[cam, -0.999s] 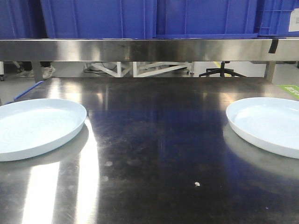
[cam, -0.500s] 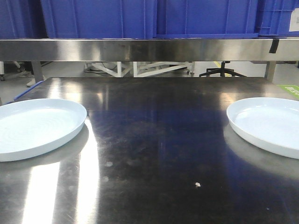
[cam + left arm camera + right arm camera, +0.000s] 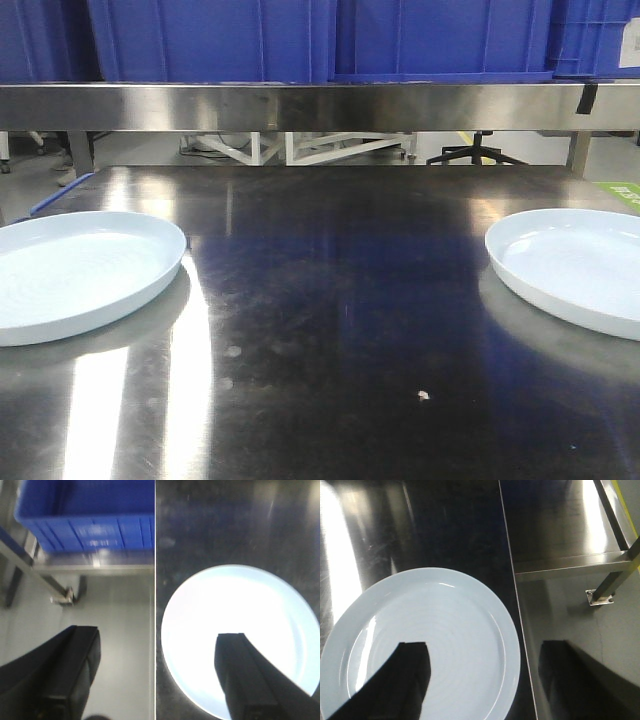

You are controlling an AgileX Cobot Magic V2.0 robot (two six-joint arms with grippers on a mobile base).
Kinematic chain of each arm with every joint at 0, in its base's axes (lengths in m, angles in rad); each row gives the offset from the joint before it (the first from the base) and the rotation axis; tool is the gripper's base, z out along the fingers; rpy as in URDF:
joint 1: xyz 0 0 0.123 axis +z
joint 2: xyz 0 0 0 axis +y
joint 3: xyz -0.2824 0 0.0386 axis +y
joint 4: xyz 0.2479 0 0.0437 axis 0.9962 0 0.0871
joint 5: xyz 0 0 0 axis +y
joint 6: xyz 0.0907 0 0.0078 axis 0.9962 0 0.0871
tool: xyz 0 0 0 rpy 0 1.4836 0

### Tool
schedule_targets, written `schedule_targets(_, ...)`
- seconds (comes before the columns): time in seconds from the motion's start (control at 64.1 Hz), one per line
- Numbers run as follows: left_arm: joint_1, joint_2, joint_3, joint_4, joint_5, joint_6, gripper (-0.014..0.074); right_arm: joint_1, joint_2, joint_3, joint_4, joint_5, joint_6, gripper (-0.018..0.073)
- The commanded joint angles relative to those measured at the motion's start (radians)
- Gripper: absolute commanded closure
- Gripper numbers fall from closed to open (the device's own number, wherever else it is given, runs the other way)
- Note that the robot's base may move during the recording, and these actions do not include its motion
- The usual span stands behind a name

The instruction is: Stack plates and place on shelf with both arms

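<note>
Lying apart, both plates [image 3: 70, 280] [image 3: 575, 270] run off-frame (outer rims cropped).

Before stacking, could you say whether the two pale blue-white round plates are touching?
Apart. The front view shows wide bare steel table between left plate and right plate.

Steel table [image 3: 330, 300]; blue bins [image 3: 210, 40] overhead

Steel table [image 3: 330, 300]: left plate [image 3: 75, 275], right plate [image 3: 575, 265]
</note>
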Motion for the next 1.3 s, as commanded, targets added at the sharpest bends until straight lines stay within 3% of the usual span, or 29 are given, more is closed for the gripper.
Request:
schedule_targets(0.0,-0.008,0.042,-0.035,-0.009,-0.07,-0.034,0.0048,0.001,-0.012,-0.037,-0.016,-0.062,-0.01,0.0011)
schedule_targets(0.062,-0.008,0.076,-0.035,-0.009,-0.074,-0.062,0.0048,0.001,-0.012,-0.037,-0.016,-0.062,-0.01,0.0011)
schedule_targets(1.28,-0.008,0.449,-0.035,-0.011,-0.21,-0.064,0.0048,0.001,-0.012,-0.037,-0.016,-0.062,-0.01,0.0011)
